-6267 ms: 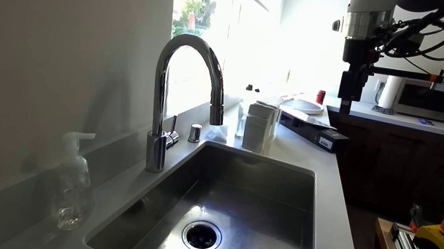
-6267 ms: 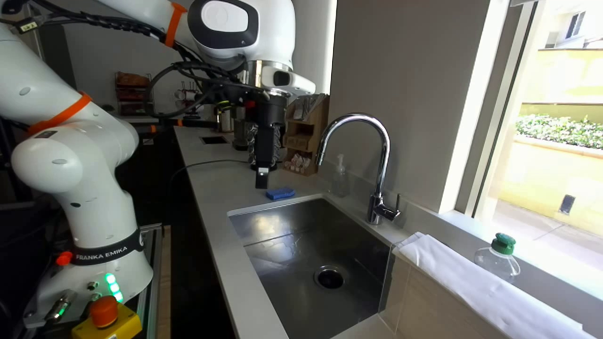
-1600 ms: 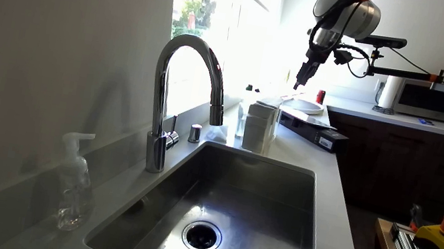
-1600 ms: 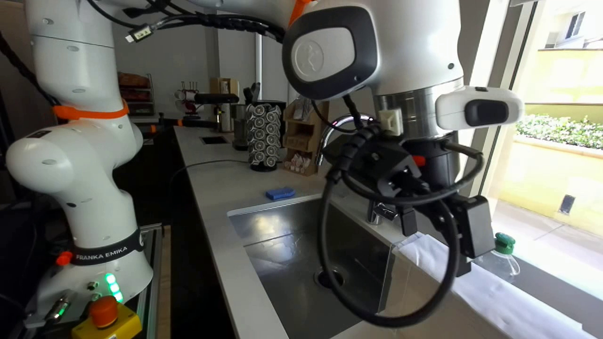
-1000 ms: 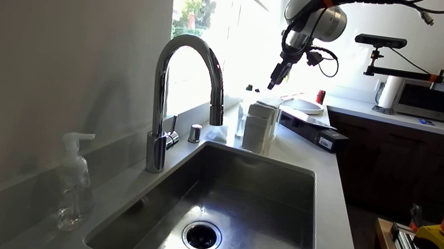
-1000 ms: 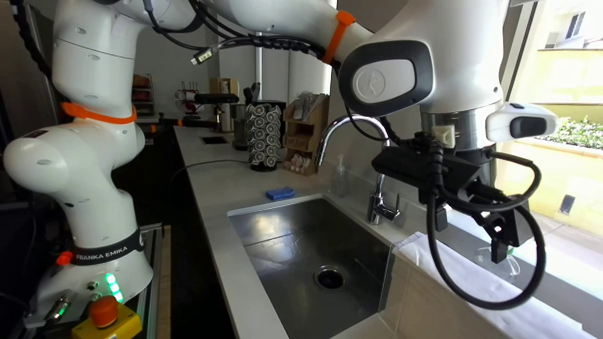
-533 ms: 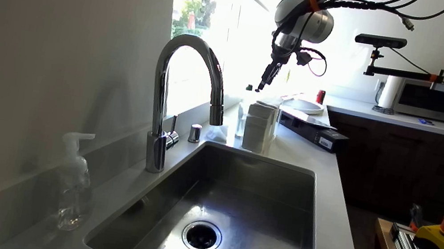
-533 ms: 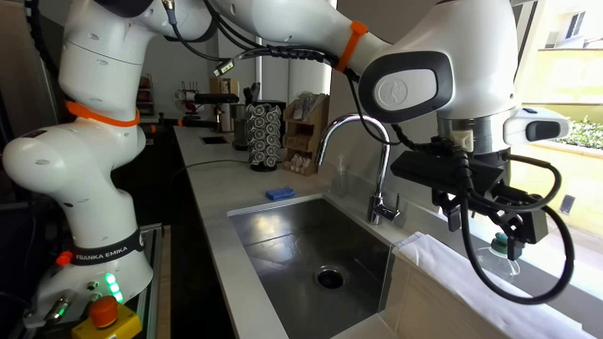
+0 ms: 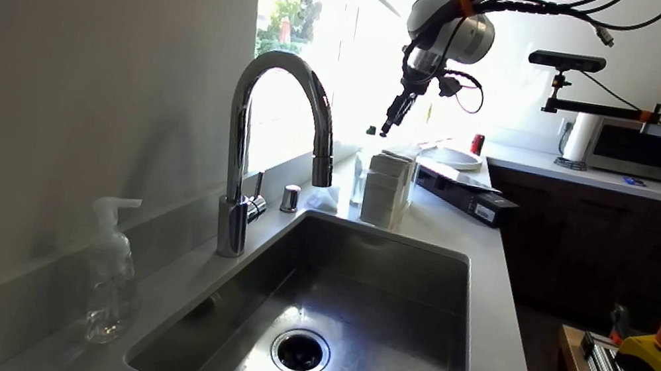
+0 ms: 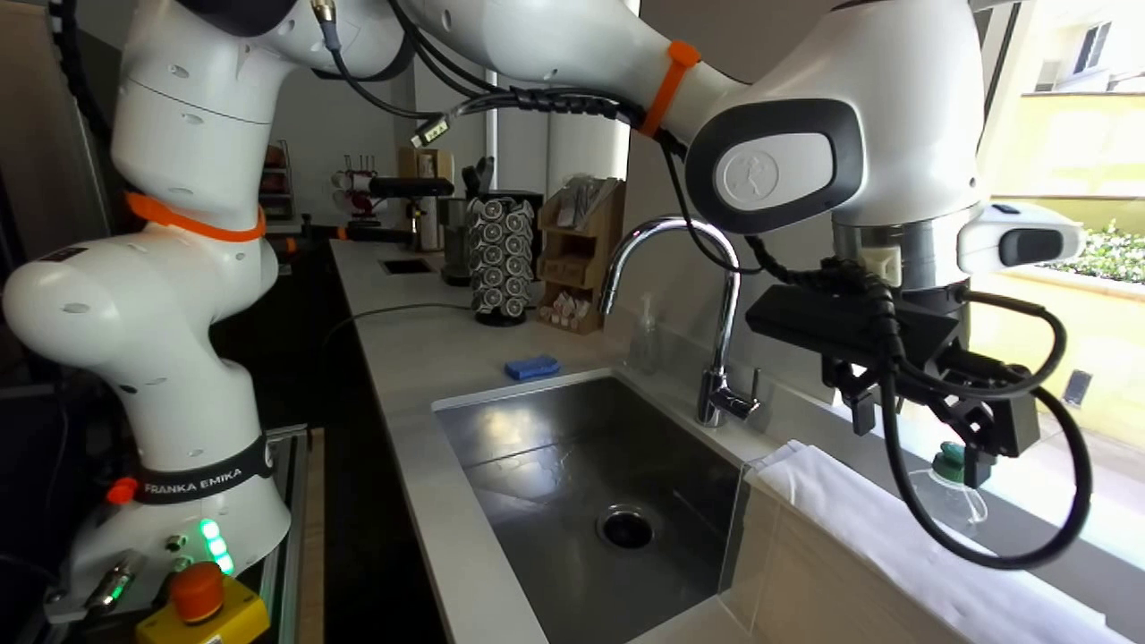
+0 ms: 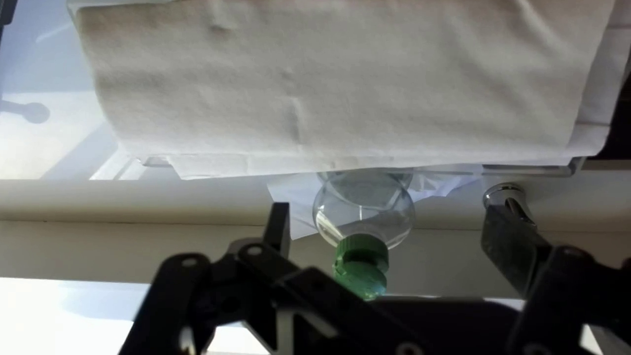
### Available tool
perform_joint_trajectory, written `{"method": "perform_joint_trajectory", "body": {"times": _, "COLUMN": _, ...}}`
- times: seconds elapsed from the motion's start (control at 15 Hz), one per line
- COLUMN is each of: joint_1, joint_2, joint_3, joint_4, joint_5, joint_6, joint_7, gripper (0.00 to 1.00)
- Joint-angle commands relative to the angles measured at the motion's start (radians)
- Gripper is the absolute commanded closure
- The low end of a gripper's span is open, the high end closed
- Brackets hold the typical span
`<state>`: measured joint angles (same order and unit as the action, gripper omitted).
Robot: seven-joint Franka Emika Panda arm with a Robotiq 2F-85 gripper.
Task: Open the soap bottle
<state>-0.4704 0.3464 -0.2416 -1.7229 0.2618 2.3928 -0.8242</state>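
Current step, I judge: approach. My gripper (image 11: 389, 224) has its jaws spread, gripping nothing. The soap bottle (image 11: 364, 209) stands between the white sheet (image 11: 340, 93) and the window (image 9: 366, 50). Next: centre on the green cap (image 11: 361, 268), lower, clamp.

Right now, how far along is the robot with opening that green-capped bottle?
The approach looks done: the open gripper is by the bottle. Lining up seems in hand, since the wrist view shows the green cap between the fingers, with gaps either side. Left: gripping and opening the cap, which sits on the bottle, ungripped.
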Motion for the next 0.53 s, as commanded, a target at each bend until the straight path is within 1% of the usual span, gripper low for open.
{"method": "perform_joint_trajectory", "body": {"times": 0.0, "joint_1": -0.02, "joint_2": 0.037, "joint_3": 0.03, "joint_4": 0.045, "joint_5": 0.006, "joint_6": -0.004, "joint_7": -0.004, "gripper": 0.0}}
{"method": "perform_joint_trajectory", "body": {"times": 0.47, "joint_1": -0.032, "joint_2": 0.076, "joint_3": 0.051, "joint_4": 0.101, "joint_5": 0.002, "joint_6": -0.003, "joint_7": -0.003, "gripper": 0.0}}
